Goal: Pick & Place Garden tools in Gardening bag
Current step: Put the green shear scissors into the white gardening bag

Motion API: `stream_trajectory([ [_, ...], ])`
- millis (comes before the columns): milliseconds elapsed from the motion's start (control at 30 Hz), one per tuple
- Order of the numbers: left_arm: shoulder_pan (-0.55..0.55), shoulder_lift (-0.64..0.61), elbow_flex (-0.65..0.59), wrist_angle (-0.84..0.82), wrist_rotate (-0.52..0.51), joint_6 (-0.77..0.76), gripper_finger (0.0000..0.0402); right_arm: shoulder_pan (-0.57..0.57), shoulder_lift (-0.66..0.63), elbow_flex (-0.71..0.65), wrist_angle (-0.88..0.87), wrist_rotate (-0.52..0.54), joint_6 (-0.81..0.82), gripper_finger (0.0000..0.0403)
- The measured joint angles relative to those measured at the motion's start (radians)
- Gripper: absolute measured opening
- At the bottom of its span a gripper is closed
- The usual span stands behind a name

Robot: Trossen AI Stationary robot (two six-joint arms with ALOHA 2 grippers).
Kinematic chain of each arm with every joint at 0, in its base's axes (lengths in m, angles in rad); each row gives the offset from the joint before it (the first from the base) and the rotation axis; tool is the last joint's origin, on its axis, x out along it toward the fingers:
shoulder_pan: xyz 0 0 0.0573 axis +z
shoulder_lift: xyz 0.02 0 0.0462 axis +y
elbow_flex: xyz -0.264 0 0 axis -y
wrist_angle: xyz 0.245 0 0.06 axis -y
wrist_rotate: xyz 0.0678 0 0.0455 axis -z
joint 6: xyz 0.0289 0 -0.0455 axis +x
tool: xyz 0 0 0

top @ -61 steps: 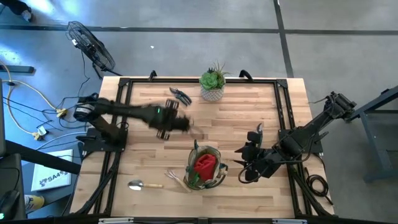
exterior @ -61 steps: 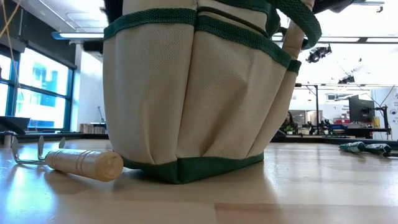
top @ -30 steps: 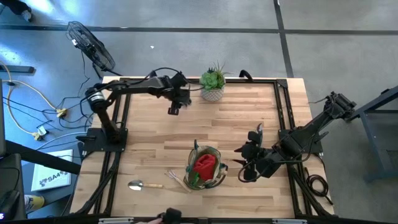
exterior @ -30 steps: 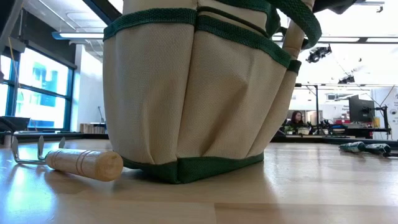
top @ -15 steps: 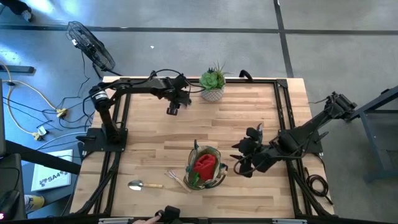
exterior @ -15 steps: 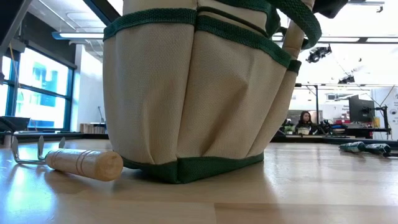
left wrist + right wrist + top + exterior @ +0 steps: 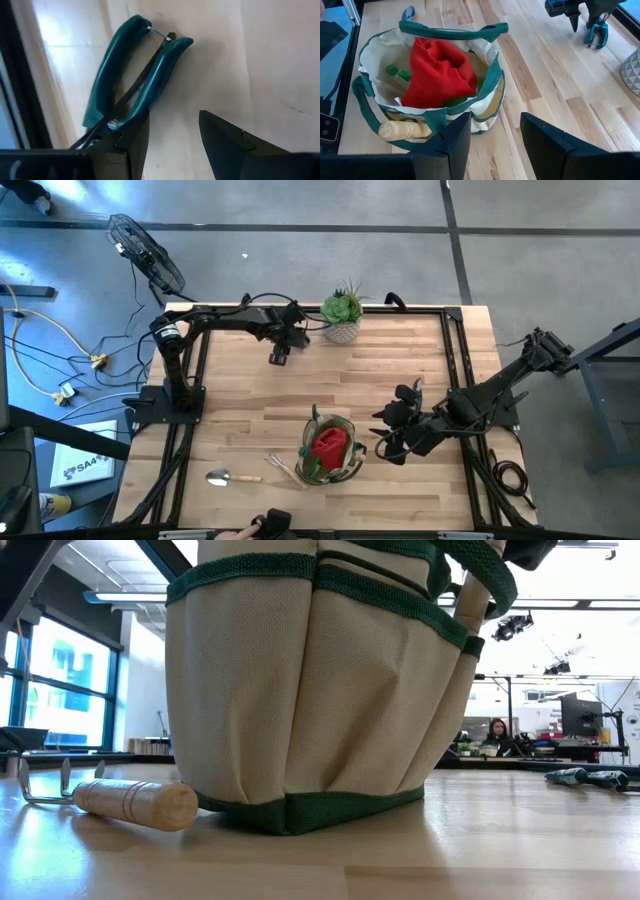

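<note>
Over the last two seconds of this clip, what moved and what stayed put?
The left gripper swung from mid-table to the far edge and now hangs open over the green-handled pruner, not yet holding it. The right gripper edged slightly closer to the gardening bag, open. The bag with its red item, the wooden-handled rake, the trowel and the succulent stayed in place.

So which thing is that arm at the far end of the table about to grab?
Find the green succulent in a white pot at the table's far edge. Beside it hovers the left gripper, open, over the green-handled pruner lying flat on the wood. It is the only tool there with curved teal grips; the other loose tools lie near the gardening bag.
</note>
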Motion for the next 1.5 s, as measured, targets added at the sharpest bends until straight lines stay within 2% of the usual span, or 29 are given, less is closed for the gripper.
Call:
stream_trajectory([
  [300,0.0,0.0,0.015,0.016,-0.008,0.023,0.0166,0.0,0.0,0.0,-0.001,0.0,-0.003,0.0165],
  [800,0.0,0.0,0.015,0.056,0.042,0.01,0.0166,-0.02,0.0,0.0,0.002,-0.001,-0.021,0.0165],
  [1300,0.0,0.053,0.018,0.052,0.041,-0.017,0.0165,-0.061,0.035,-0.001,0.042,-0.073,-0.047,0.0165],
  [1400,0.0,0.053,0.018,0.04,0.038,-0.034,0.0151,-0.072,0.038,-0.001,0.05,-0.08,-0.048,0.0165],
  [1500,-0.001,0.055,0.018,0.025,0.036,-0.037,0.0113,-0.073,0.039,-0.001,0.054,-0.081,-0.048,0.0165],
])
